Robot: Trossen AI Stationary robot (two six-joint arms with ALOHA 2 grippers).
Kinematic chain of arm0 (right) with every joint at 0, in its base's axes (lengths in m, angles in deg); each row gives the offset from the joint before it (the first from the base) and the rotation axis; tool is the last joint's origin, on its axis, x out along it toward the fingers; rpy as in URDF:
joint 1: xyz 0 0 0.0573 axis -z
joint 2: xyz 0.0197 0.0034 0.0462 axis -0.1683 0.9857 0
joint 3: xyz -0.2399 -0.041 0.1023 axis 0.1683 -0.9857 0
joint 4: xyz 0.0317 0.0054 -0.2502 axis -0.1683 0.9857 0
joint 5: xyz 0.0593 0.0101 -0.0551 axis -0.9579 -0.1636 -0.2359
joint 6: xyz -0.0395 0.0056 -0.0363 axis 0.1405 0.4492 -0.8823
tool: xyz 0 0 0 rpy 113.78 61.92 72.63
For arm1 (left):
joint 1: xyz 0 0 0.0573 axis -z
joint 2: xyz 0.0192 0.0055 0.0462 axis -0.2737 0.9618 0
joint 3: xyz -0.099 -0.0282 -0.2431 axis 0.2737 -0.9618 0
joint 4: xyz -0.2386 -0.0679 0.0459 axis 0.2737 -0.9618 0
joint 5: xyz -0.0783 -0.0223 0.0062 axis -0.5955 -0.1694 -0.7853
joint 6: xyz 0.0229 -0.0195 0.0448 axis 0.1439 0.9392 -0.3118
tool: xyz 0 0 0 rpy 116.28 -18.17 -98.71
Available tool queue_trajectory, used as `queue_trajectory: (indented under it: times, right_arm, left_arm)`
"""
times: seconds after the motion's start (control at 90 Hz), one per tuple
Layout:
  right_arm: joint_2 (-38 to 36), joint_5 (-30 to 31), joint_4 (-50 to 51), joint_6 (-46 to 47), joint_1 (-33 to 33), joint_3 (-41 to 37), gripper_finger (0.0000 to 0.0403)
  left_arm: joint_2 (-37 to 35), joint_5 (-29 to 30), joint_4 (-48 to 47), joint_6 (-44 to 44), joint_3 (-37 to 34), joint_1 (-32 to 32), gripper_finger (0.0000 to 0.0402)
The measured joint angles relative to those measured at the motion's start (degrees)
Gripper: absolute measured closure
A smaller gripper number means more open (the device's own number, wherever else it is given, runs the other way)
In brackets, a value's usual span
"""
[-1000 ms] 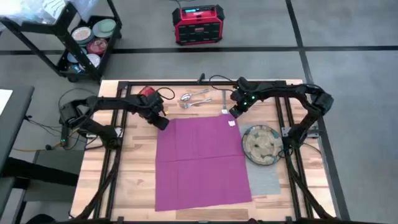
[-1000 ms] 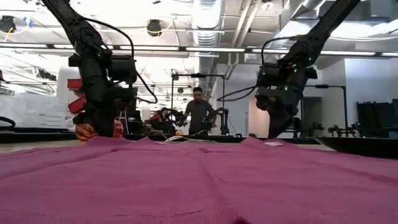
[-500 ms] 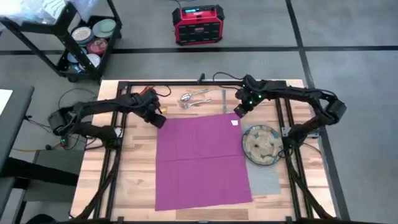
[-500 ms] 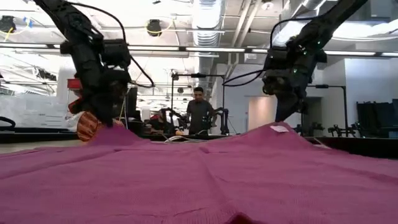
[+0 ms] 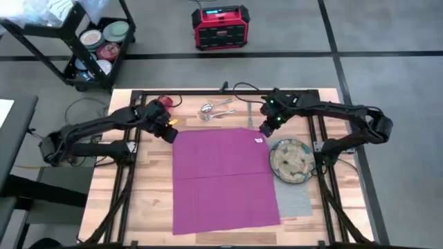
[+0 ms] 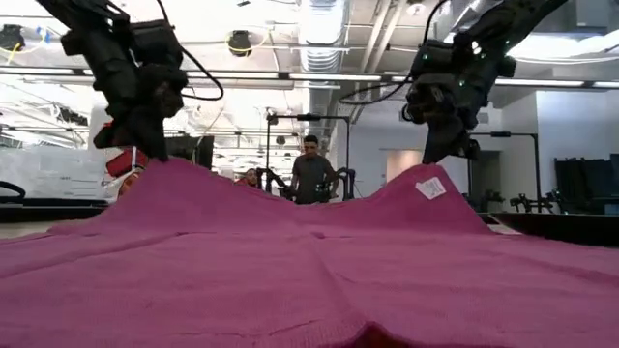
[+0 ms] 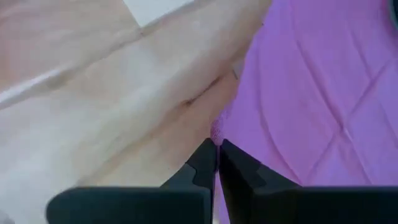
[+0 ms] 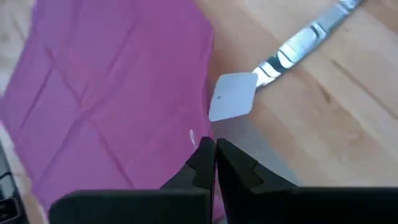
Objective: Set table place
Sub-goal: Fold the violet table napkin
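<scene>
The left tool (image 5: 170,124) is pinched tight on the far left corner of the magenta napkin (image 5: 223,176) and holds it raised above the wooden surface (image 5: 142,200). An orange cup (image 5: 163,103) stands just behind it, near the far edge. The napkin is spread over the middle of the surface and reaches to the near edge. A spoon (image 5: 210,108), a fork (image 5: 220,114) and a knife (image 5: 249,113) lie beyond the napkin's far edge. The right tool (image 5: 264,130) is clamped on the far right corner, by the white tag (image 8: 232,96), lifting it too. A patterned plate (image 5: 290,160) sits on a grey placemat (image 5: 296,200) toward the right edge.
</scene>
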Motion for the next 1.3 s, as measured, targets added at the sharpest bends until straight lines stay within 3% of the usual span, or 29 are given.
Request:
queue_trajectory:
  times: [0.6, 0.933, 1.3]
  right_arm:
    - [-11.0, 4.7, 5.9, 7.2, -14.0, 0.0, 0.0403]
    - [-13.6, 7.9, 6.2, 13.9, -24.0, 0.0, 0.0403]
    - [-13.7, 14.3, 6.9, 22.7, -37.8, 0.0, 0.0403]
  left_arm:
    - [-2.5, 1.6, 0.0, 17.6, 0.4, 18.7, 0.0401]
    - [-2.1, 10.4, -0.4, 27.7, 4.9, 32.7, 0.0401]
    - [-0.4, 13.8, -0.6, 41.8, 5.2, 49.7, 0.0401]
